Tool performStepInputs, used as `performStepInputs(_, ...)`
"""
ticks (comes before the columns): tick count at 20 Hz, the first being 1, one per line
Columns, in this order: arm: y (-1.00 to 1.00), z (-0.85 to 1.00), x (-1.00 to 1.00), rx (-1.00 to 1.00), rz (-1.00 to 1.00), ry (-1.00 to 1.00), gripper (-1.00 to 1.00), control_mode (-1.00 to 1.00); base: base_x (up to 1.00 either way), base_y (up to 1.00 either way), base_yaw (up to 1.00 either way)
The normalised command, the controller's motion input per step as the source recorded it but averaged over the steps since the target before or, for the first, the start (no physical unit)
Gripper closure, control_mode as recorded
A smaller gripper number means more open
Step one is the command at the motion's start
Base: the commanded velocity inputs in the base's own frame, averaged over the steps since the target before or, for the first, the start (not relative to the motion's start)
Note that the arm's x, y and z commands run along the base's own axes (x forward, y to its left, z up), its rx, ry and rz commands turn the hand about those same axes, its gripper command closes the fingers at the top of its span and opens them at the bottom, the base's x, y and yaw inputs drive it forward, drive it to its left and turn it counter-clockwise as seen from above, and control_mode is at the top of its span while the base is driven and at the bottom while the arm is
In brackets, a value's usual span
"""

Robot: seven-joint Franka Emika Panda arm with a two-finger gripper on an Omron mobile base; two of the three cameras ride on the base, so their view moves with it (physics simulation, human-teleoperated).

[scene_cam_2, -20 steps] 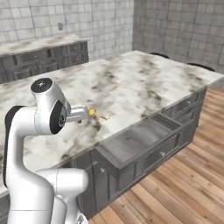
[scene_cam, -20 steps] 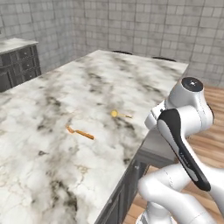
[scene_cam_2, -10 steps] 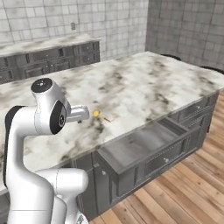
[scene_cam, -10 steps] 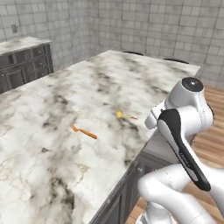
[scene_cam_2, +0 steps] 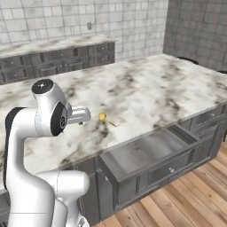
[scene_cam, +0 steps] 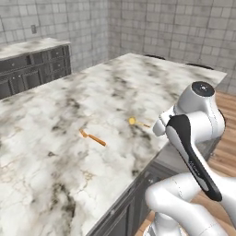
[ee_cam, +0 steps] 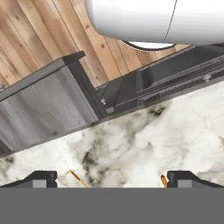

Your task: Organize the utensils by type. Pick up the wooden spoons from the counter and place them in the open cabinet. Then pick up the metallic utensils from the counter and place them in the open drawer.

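2 small utensils lie on the counter (scene_cam: pixel 55 138) near its right edge: a thin orange stick utensil (scene_cam: pixel 92 137) and, to its right, a yellow-headed one (scene_cam: pixel 137 122). Gripper (ee_cam: pixel 109 181) hangs over the marble, jaws spread wide, holding nothing. Risk: both are thin and flat, so fingers could skid off. Right base view shows the open drawer (scene_cam_2: pixel 150 153) below the edge; left base view shows only part of it

On the white marble-veined stone counter (scene_cam: pixel 69 110), a thin orange stick-like utensil (scene_cam: pixel 93 137) lies left of a small yellow-headed utensil (scene_cam: pixel 137 122); the pulled-out grey drawer (scene_cam_2: pixel 153 153) sits below the counter's edge.
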Motion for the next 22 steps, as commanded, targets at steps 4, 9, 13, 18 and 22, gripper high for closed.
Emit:
performStepInputs(4, 0.00, 0.00, 0.00, 0.00, 0.00, 0.00, -1.00, 1.00, 0.42, -0.32, 0.14)
performStepInputs(9, -0.17, 0.00, 0.21, 0.00, 0.02, 0.00, -1.00, -1.00, 0.06, -0.05, 0.02)
performStepInputs(13, -0.08, -0.06, 0.38, 0.00, 0.00, 0.05, -1.00, -1.00, 0.00, 0.00, 0.00)
performStepInputs(18, 0.00, -0.17, 0.55, -0.02, 0.07, 0.04, -1.00, -1.00, 0.00, 0.00, 0.00)
performStepInputs(22, -0.11, -0.09, 0.64, 0.00, 0.12, 0.03, -1.00, -1.00, 0.00, 0.00, 0.00)
